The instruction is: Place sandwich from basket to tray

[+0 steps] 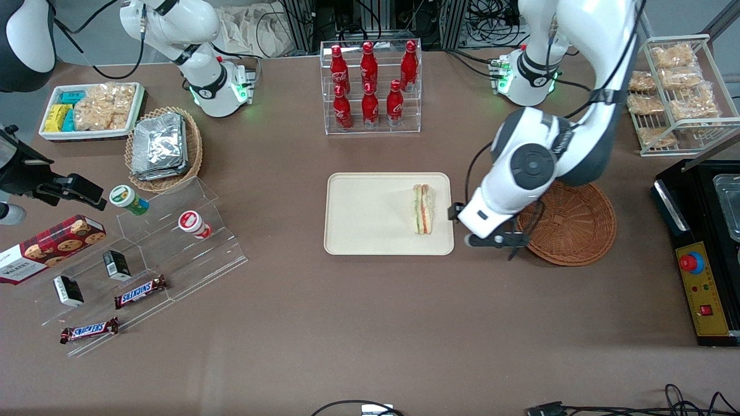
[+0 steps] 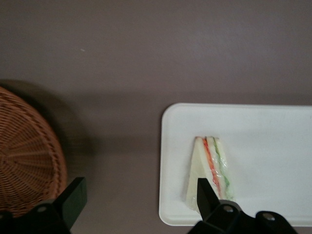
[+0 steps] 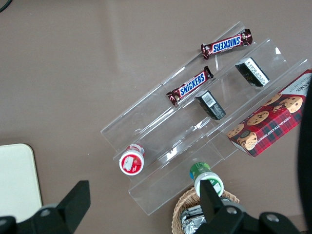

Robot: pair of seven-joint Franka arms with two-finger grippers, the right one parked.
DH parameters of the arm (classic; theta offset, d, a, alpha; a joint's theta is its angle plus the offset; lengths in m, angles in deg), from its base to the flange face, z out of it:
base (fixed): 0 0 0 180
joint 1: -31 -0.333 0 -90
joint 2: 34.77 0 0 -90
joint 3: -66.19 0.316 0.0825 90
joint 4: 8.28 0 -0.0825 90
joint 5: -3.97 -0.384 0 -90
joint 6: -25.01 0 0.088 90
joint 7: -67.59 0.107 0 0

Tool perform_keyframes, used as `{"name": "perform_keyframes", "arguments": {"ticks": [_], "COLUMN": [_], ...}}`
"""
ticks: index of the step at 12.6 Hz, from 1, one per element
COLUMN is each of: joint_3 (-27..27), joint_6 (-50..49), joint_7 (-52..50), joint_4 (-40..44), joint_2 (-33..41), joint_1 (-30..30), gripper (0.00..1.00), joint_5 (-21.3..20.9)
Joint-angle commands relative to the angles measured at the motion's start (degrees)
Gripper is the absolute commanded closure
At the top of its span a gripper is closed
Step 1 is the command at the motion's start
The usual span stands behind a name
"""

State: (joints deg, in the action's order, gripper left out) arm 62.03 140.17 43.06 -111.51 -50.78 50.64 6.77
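The sandwich (image 1: 423, 209) (image 2: 209, 168), a pale wedge with red and green filling stripes, lies on the cream tray (image 1: 370, 214) (image 2: 273, 136), close to the tray's edge toward the working arm. The reddish-brown wicker basket (image 1: 569, 222) (image 2: 27, 156) stands beside the tray and holds nothing. My gripper (image 1: 491, 240) (image 2: 139, 190) hangs over the bare table between tray and basket. It is open with nothing between its fingers (image 2: 74, 192), and one fingertip overlaps the sandwich's corner in the wrist view.
A clear rack of red bottles (image 1: 370, 86) stands farther from the front camera than the tray. A tan basket of foil packets (image 1: 165, 150) and an acrylic snack stand (image 1: 144, 254) sit toward the parked arm's end. A black appliance (image 1: 705, 254) lies beside the wicker basket.
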Motion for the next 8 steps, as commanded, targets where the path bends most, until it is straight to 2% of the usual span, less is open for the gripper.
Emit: {"name": "perform_keyframes", "arguments": {"ticks": [1, 4, 8], "joint_3": [-0.23, -0.23, -0.23], "joint_6": [-2.73, -6.94, -15.29], "joint_7": [-1.66, -0.18, 13.07], "joint_4": [-0.13, 2.49, 8.21], "joint_2": [3.61, 5.46, 6.60], "joint_1": [-3.97, -8.64, -14.53], "gripper": [0.00, 0.00, 0.00], "joint_5": [-0.70, -1.05, -1.49]}}
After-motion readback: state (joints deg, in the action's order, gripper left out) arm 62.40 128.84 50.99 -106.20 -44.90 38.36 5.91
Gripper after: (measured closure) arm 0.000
